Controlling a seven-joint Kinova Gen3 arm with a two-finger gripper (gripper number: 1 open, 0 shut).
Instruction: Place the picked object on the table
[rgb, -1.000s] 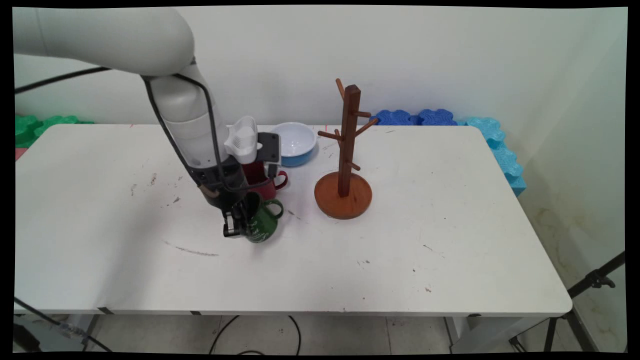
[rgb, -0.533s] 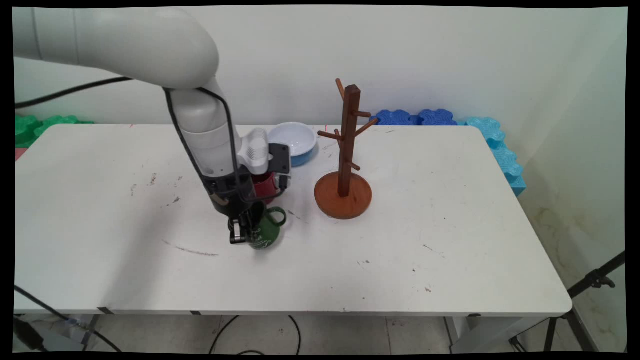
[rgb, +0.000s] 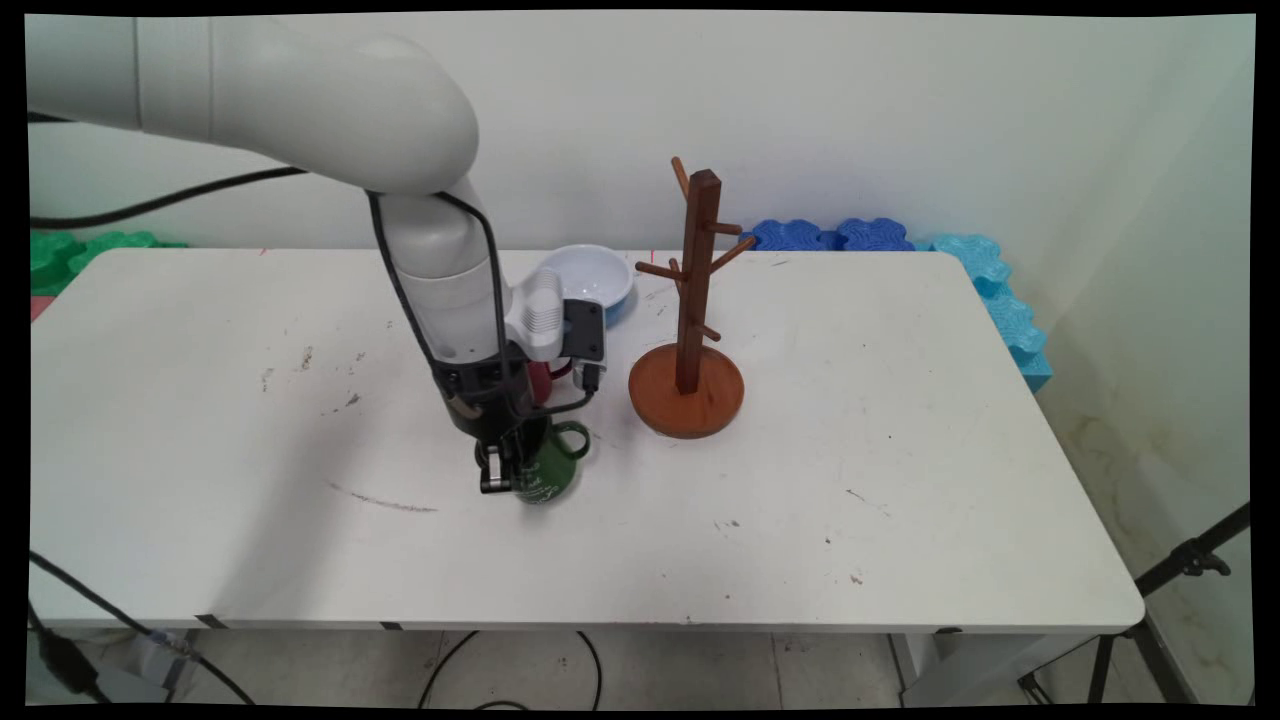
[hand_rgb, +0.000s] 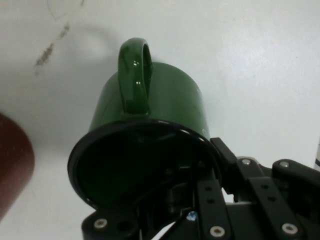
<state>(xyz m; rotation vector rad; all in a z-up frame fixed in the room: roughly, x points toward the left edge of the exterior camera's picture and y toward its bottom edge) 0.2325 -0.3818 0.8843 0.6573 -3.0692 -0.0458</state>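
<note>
My gripper (rgb: 497, 472) is shut on the rim of a green mug (rgb: 550, 472), one finger inside and one outside. The mug hangs tilted just above the table (rgb: 800, 500), handle toward the wooden mug tree (rgb: 692, 310). The hand view looks into the green mug (hand_rgb: 150, 135), with its handle on top and its black rim pinched by my gripper (hand_rgb: 207, 172). Behind my wrist stands a red mug (rgb: 541, 380), mostly hidden; it shows at the hand view's left edge as a dark red mug (hand_rgb: 12, 165).
A white and blue bowl (rgb: 592, 280) sits at the back, left of the mug tree. Blue foam pieces (rgb: 900, 240) line the far right edge and green foam pieces (rgb: 80, 250) the far left. Dark scuff marks lie on the table's left half.
The arm has carried the green mug to the right, toward the mug tree, with the wrist turning more upright. The red mug is now more covered by the wrist.
</note>
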